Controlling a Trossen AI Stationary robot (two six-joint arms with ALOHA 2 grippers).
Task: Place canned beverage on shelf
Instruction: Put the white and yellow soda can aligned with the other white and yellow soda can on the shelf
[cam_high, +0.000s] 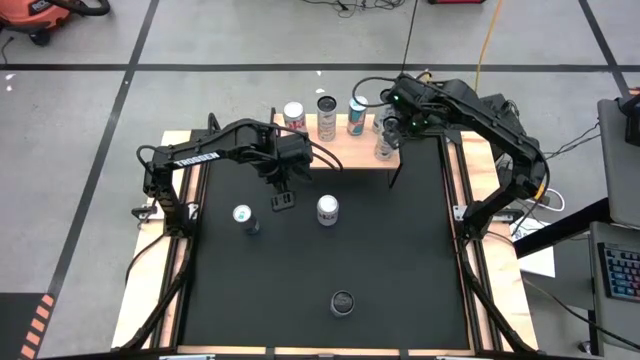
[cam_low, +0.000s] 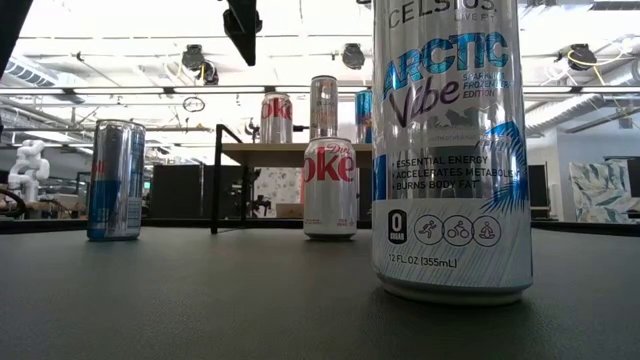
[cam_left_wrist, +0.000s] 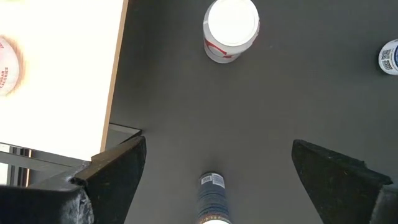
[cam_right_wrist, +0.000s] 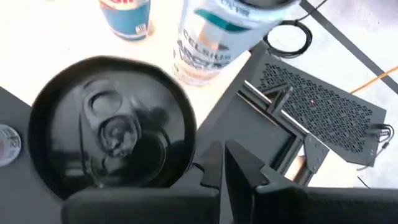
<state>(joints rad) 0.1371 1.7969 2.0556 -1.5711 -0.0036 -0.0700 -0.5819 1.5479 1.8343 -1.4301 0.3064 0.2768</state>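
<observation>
At the far end, a light wood shelf (cam_high: 345, 150) on thin black legs; left claw (cam_high: 283, 202) wide, right claw (cam_high: 385, 135) closed empty.

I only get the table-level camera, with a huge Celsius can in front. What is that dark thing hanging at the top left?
Observer: That is the left gripper. It is open and empty, above the black mat between the blue-and-silver can and the Diet Coke can.
Operator: Where is the other arm?
Observer: The right gripper is at the right end of the shelf. Its fingers are shut beside a black-topped can, not around it.
Operator: How many cans are up there?
Observer: There is a row of three cans along the back, plus at least one more can at the right end.
</observation>
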